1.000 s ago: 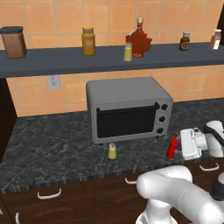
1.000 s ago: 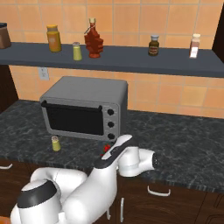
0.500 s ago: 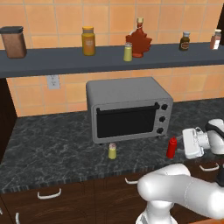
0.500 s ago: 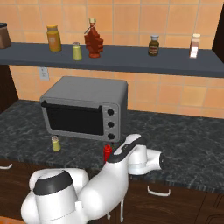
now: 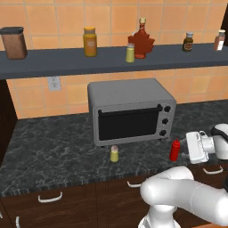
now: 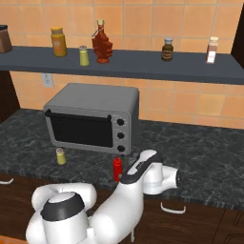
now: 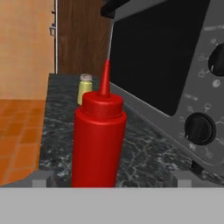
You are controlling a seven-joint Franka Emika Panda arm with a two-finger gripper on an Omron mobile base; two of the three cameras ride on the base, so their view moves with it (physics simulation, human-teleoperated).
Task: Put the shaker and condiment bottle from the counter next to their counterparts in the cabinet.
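The condiment bottle [image 5: 175, 150] stands on the worktop [image 5: 53, 151] just in front of the toaster oven [image 5: 130, 111], by its knob side. My gripper [image 7: 111, 179] is spread wide just short of the bottle, not clamped, I judge. Nothing is shelved yet: one shaker [image 5: 114, 153] waits before the oven door. Both transfers remain. On the cabinet [image 5: 58, 61] above the oven I count one matching shaker [image 5: 130, 53], one maple-leaf bottle [image 5: 141, 41] and four other jars.
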